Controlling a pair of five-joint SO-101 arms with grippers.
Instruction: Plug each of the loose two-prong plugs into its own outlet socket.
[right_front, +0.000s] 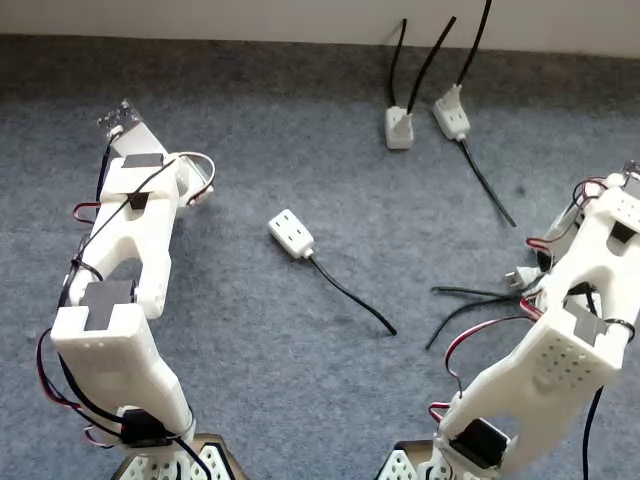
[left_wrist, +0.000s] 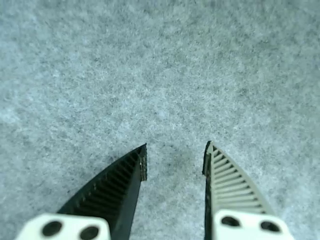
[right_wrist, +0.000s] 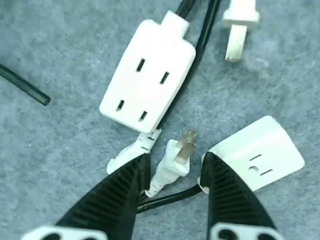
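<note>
My right gripper (right_wrist: 175, 159) is open low over the grey carpet, with a white two-prong plug (right_wrist: 171, 169) lying loose between its black fingers (right_wrist: 131, 185). Just beyond it lies a white outlet block (right_wrist: 147, 90) with two pairs of slots. A second white outlet (right_wrist: 256, 152) rests beside the other finger, and a second loose plug (right_wrist: 239, 22) lies farther off. In the high view this cluster (right_front: 520, 277) sits at the right arm's tip. My left gripper (left_wrist: 175, 149) hangs open over bare carpet at the far left (right_front: 195, 180).
A white outlet with a short black cable (right_front: 292, 233) lies mid-carpet. Two more white outlets (right_front: 399, 128) (right_front: 452, 112) sit at the back, with black cords running up to the wall. Loose black cables (right_front: 470, 300) trail near the right arm.
</note>
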